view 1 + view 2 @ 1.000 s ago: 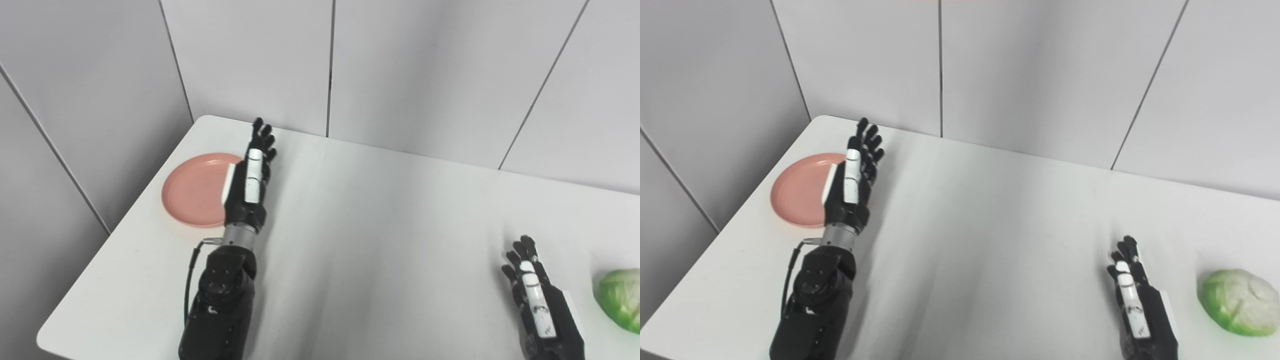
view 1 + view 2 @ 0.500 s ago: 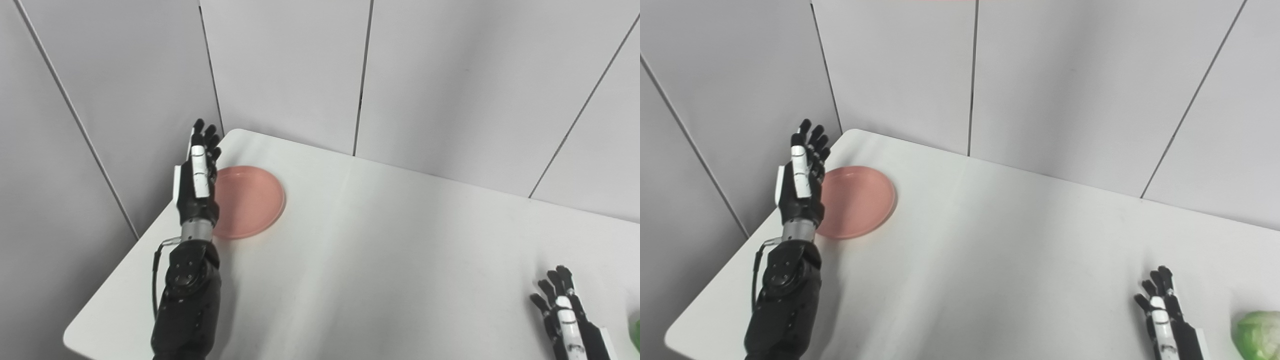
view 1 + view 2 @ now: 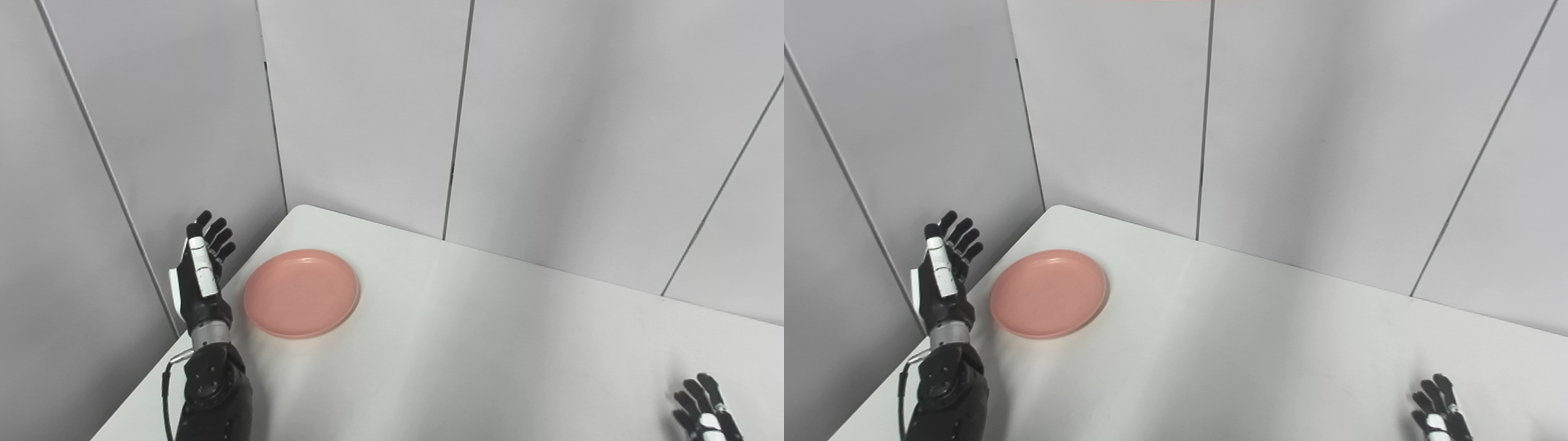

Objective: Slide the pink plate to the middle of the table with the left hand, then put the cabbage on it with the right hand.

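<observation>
So the round, shallow pink plastic-looking plate (image 3: 301, 292) sits flat near the far left corner of the white bench (image 3: 465, 349), close to the left edge and nowhere near the middle yet. It looks light and stiff with a low raised rim, so I'd guess it glides easily on that smooth top. No real grab needed: push flat against the rim on its left side and let it slide. A light plate like that could spin or skate off line if the push is off-centre, though.

The left hand (image 3: 199, 278), black with white panels, hovers just beside the plate on its left, out past the bench edge. Its fingers are spread and pointing up, holding nothing, and it isn't touching the rim.

Room-wise, grey wall panels (image 3: 367, 116) close in behind and to the left, so it's tight there. Toward the centre the bench is wide open, a clean run for the slide.

The right hand (image 3: 1438, 412) is barely in view at the bottom right, fingers apart, nothing in it. The cabbage doesn't show in either view.
</observation>
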Available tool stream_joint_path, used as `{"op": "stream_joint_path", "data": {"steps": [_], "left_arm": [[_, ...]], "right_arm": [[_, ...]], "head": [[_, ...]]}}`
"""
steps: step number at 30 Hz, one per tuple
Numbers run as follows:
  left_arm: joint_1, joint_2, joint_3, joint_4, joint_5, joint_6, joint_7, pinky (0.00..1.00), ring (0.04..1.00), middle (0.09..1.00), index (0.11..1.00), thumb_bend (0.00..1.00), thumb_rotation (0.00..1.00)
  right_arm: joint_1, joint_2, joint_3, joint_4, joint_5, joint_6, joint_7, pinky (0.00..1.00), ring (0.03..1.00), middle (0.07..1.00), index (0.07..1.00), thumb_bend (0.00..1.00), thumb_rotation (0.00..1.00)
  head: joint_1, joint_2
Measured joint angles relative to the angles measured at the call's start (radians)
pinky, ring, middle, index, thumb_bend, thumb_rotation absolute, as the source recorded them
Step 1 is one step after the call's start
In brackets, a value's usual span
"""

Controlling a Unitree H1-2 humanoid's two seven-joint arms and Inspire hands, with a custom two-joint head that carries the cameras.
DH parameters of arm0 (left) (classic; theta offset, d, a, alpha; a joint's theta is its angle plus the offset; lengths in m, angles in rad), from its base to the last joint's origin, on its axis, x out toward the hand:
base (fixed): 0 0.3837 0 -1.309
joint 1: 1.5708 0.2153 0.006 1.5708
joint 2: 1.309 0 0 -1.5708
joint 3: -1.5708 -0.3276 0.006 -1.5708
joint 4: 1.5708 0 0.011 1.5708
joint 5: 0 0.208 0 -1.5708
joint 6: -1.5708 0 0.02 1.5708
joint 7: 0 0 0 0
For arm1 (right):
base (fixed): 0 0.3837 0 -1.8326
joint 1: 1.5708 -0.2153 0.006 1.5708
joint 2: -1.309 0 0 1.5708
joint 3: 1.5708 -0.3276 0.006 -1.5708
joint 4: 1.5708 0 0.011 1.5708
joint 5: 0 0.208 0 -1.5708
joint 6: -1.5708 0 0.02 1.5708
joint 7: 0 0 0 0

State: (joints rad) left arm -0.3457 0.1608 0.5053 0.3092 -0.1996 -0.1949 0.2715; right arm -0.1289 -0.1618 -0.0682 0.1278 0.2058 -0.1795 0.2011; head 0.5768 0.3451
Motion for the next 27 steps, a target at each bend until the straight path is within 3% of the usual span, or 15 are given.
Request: {"op": "stream_joint_path", "data": {"steps": [9,11,15,27], "left_arm": [[-0.005,0.04,-0.012,0.133,-0.041,-0.004,-0.035,0.86,0.83,0.812,0.811,0.84,0.99],[-0.005,0.051,-0.013,0.157,-0.062,0.005,-0.051,0.83,0.825,0.805,0.797,0.84,0.99],[-0.009,0.073,-0.024,0.177,-0.095,0.006,-0.087,0.79,0.811,0.795,0.793,0.82,0.98],[-0.009,0.073,-0.115,0.16,-0.087,0.047,-0.115,0.89,0.858,0.825,0.826,0.83,0.99]], "right_arm": [[-0.002,0.001,0.0,0.002,0.012,-0.019,0.016,0.93,0.932,0.944,0.952,0.66,0.8],[-0.001,0.0,-0.001,0.002,0.009,-0.027,0.016,0.93,0.93,0.944,0.95,0.65,0.79],[0.0,0.0,-0.002,0.001,0.014,-0.027,0.016,0.9,0.917,0.934,0.938,0.66,0.77],[0.001,0.001,-0.008,0.0,0.029,-0.026,0.016,0.89,0.916,0.935,0.937,0.7,0.74]], "head": [[-0.011,0.008],[-0.011,0.009],[-0.011,0.014],[-0.012,0.028]]}}
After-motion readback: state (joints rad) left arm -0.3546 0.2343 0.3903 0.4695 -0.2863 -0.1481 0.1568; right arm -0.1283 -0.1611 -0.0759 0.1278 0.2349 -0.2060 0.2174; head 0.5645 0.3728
